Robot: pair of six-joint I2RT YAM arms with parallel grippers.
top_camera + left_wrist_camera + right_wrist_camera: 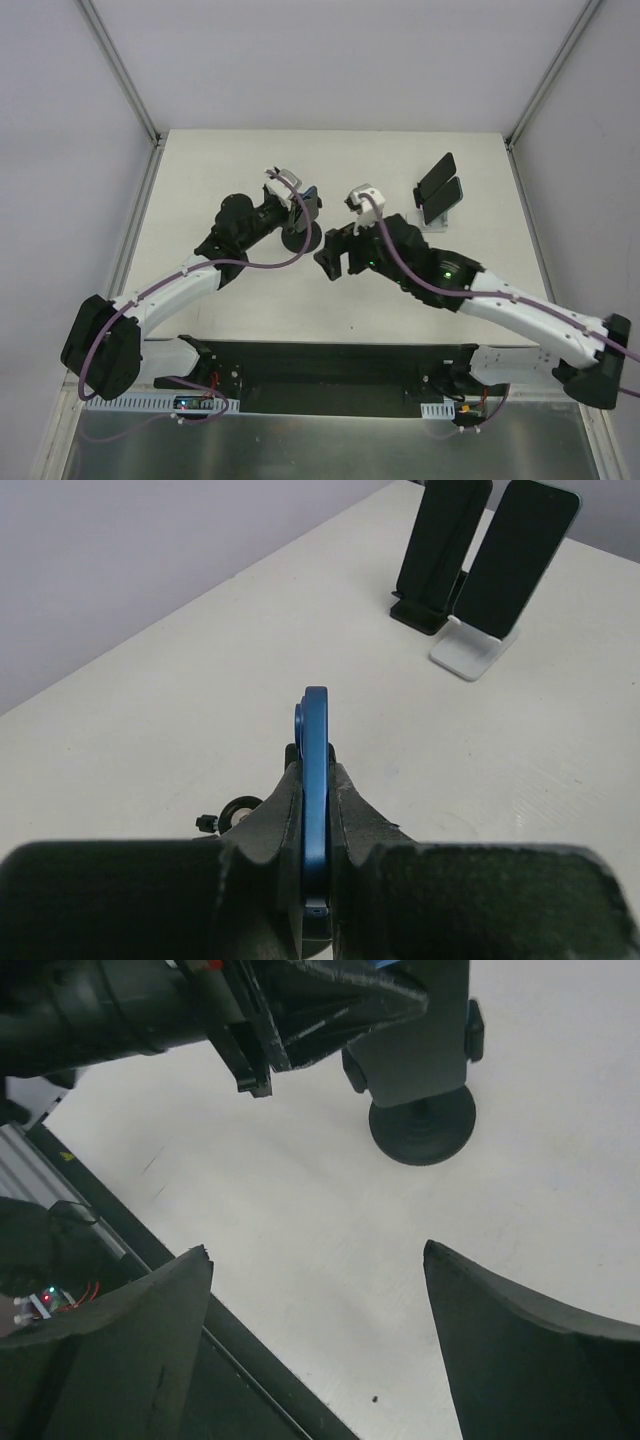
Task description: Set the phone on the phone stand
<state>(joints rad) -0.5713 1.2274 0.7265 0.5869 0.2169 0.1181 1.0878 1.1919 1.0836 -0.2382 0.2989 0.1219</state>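
Note:
My left gripper [304, 208] is shut on a blue phone [309, 194] and holds it on edge just above a black phone stand with a round base [300, 241]. In the left wrist view the phone [316, 730] stands edge-on between the fingers [275, 810], with a part of the stand [237, 813] below left. My right gripper [332, 262] is open and empty, just right of the stand. In the right wrist view the gripper [316, 1248] hangs over bare table, with the stand's base [422, 1126] ahead and the left gripper above it.
Two other phones lean on a black stand [437, 172] and a white stand [441, 200] at the back right; they also show in the left wrist view [441, 550]. A black rail [320, 375] runs along the table's near edge.

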